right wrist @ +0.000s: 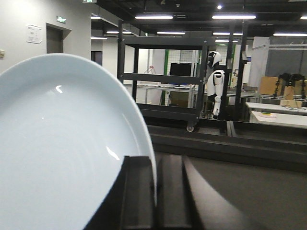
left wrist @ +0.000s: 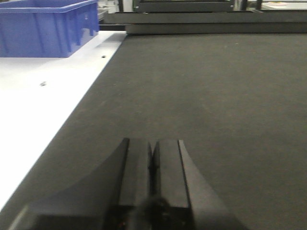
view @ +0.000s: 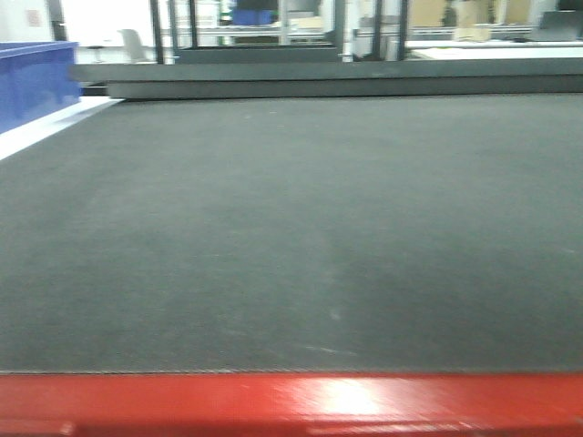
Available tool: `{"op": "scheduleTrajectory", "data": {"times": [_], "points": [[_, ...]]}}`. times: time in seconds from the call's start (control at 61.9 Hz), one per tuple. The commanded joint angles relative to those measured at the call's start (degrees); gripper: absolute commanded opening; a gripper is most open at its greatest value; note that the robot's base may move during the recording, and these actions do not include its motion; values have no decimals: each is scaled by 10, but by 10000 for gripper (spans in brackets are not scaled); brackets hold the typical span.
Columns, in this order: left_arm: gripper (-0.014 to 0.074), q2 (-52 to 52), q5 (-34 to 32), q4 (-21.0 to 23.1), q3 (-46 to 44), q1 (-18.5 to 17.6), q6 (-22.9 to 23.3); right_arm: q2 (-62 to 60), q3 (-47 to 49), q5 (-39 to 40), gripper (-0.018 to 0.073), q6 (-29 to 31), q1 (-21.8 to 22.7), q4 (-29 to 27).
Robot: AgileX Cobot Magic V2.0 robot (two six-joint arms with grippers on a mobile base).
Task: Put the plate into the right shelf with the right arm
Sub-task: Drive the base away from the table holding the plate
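The right hand (right wrist: 155,191) grasps the white plate (right wrist: 62,153) only by its rim, so a quick swing could slip it. Left hand (left wrist: 153,160) sits clenched, empty.

A dark grey mat (view: 291,237) covers the table, with a red edge (view: 291,405) at the front and a white surface (left wrist: 43,105) on the left carrying a blue plastic bin (left wrist: 45,26). Beyond stand a black wheeled rack (right wrist: 163,76) and a pale wall (right wrist: 24,28) with a doorway (right wrist: 53,40). Strip lights (right wrist: 153,17) shine on a dark ceiling.
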State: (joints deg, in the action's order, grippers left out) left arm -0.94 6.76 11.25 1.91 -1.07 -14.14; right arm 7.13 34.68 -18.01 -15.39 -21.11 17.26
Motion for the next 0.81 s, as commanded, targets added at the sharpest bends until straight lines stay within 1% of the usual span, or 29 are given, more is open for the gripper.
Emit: {"op": "scheduleTrajectory", "data": {"times": [0.0,0.791], "points": [[-47,-7,-49,2,3,-2,1,8,17,48,54,4,2,11],[-47,-7,-49,2,3,-2,1,8,17,48,54,4,2,11]]}}
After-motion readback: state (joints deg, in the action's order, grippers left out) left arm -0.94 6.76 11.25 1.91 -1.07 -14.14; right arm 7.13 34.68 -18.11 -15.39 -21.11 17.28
